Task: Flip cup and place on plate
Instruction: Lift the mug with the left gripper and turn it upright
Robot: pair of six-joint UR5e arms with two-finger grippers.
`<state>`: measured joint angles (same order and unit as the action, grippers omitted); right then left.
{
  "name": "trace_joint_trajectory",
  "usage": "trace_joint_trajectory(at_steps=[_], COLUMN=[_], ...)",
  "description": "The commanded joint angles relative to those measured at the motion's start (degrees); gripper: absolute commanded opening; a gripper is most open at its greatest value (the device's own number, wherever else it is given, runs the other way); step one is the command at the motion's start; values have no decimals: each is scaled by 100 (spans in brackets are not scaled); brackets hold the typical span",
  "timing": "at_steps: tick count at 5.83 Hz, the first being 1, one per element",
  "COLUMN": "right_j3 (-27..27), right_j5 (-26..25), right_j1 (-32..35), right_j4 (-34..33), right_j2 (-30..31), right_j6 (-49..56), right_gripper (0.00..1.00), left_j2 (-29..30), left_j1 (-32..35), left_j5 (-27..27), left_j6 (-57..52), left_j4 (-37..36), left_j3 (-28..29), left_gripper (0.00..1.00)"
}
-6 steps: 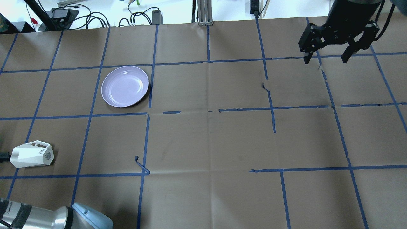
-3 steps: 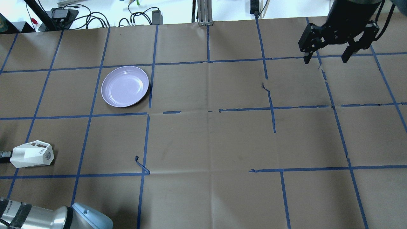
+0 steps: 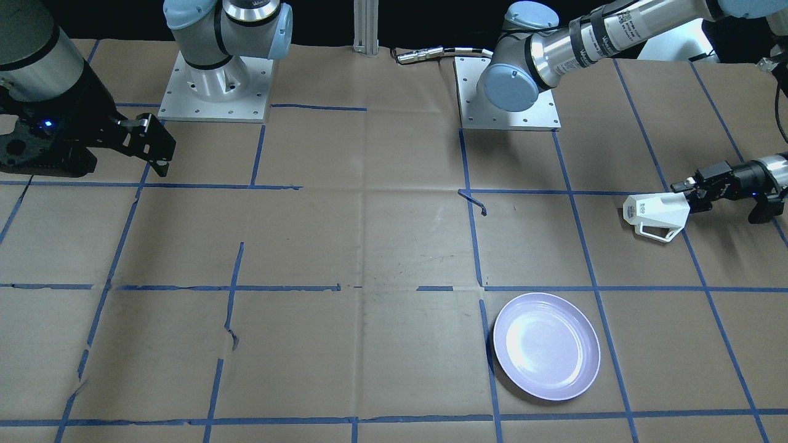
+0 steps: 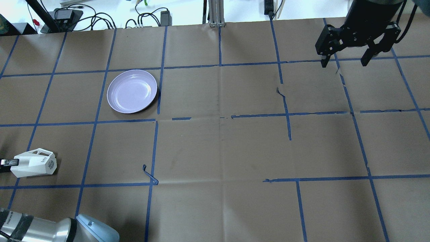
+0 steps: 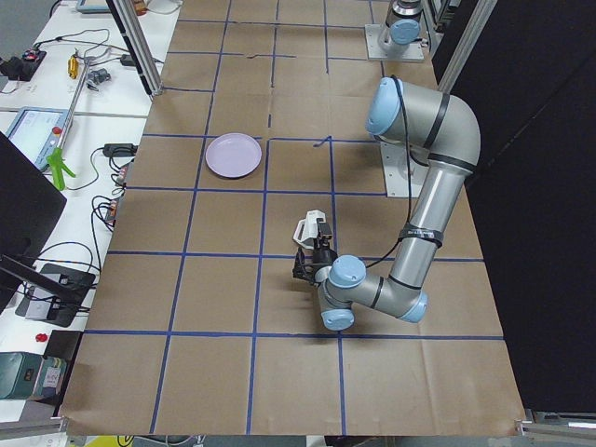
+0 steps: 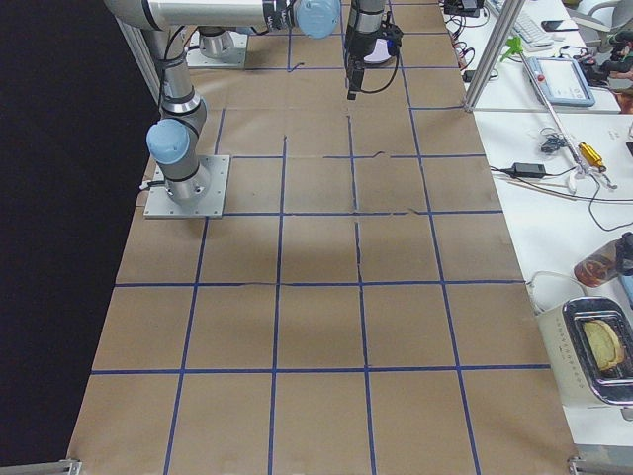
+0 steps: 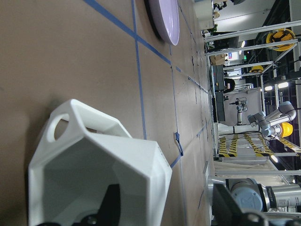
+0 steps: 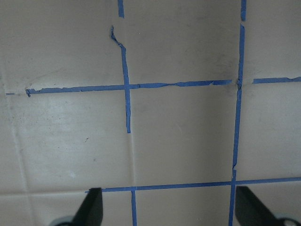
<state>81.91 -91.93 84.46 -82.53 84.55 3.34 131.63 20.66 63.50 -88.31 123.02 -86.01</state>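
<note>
The white faceted cup (image 4: 33, 163) lies on its side near the table's left edge. Its mouth faces left and its handle points toward the far side. It also shows in the front view (image 3: 655, 210) and the left wrist view (image 7: 94, 160). My left gripper (image 4: 10, 164) is open at the cup's mouth. In the left wrist view, one finger (image 7: 110, 207) is inside the cup and the other (image 7: 225, 202) is outside its wall. The lavender plate (image 4: 132, 91) sits empty farther back and to the right. My right gripper (image 4: 344, 63) hangs open and empty above the far right of the table.
Brown paper with a blue tape grid covers the table (image 4: 218, 151). A loose curl of tape (image 4: 149, 174) lies right of the cup. Cables and power bricks (image 4: 100, 18) lie beyond the far edge. The arm bases (image 3: 508, 92) stand on the robot's side.
My left gripper has moved a little to the right, into the cup's mouth. The cup, the plate and the right arm have not moved.
</note>
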Motion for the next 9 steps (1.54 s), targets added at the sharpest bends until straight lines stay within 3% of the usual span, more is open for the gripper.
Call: trace_joint_trajectory(at_steps=[1, 3, 6, 8, 9], right_j3=[0, 0, 0, 0, 0], right_j5=[0, 0, 0, 0, 0], right_j1=[0, 0, 0, 0, 0], right_j4=[0, 0, 0, 0, 0], right_j2=[0, 0, 0, 0, 0], right_j6=[0, 0, 0, 0, 0], right_gripper=[100, 100, 100, 100, 100], left_j2=[3, -206, -1092, -1909, -2322], left_j1=[-1, 8, 26, 113, 584], left_j5=[-13, -74, -171, -171, -162], left_j6=[-2, 146, 901, 1472, 1901], left_j4=[-6, 229, 1968, 1973, 1519], left_j3=[14, 67, 1050, 1052, 1043], left_gripper=[0, 0, 0, 0, 0])
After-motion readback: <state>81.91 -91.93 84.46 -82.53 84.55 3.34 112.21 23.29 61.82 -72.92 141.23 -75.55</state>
